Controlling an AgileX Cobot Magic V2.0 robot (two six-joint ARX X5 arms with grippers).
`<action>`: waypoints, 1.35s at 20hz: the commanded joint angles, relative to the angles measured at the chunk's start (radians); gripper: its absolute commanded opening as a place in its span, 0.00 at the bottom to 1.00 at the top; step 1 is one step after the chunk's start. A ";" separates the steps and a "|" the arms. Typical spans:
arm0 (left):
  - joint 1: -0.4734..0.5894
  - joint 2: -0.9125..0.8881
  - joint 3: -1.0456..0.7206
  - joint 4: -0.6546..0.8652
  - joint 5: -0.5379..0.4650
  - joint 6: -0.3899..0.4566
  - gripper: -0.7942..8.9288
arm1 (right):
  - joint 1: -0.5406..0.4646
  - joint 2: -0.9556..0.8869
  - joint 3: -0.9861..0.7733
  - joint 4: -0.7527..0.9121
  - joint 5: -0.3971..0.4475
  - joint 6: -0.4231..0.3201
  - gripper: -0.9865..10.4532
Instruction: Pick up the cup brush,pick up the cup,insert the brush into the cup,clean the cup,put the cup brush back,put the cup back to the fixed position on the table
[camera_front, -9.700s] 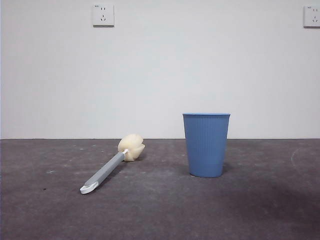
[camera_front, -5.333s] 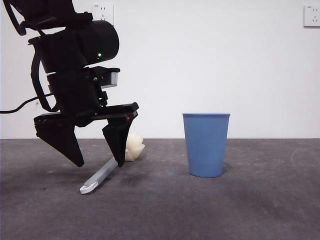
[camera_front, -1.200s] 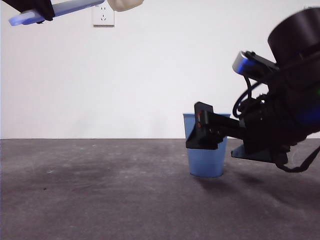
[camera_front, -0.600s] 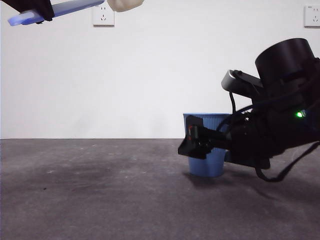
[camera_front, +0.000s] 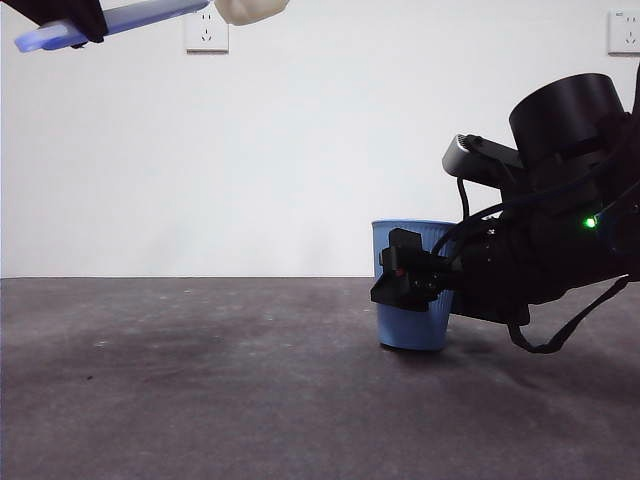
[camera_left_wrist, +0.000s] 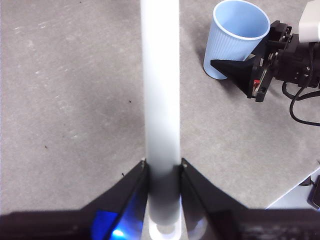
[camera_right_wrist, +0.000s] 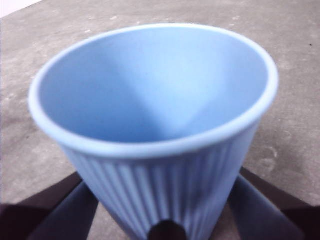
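Front view — speckled grey table (camera_front: 200, 400), white wall (camera_front: 300, 150).

The cup brush (camera_front: 150, 14) is cut by the front view's top edge, its handle blurred at the left wrist, while the right gripper (camera_front: 412, 282) hides part of the cup (camera_front: 400, 325).

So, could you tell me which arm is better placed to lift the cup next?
The right: its hand already straddles the cup on the table, while the left hand holds the cup brush high.
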 joint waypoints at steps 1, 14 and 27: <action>0.000 -0.001 -0.003 -0.014 0.001 0.011 0.07 | 0.002 0.011 0.001 0.006 -0.002 -0.024 0.07; 0.003 0.169 -0.003 -0.257 -0.050 0.455 0.07 | 0.071 -0.483 0.166 -1.173 0.077 -0.421 0.07; -0.060 0.354 -0.005 -0.307 0.083 0.607 0.07 | 0.193 -0.487 0.230 -1.497 0.375 -0.876 0.07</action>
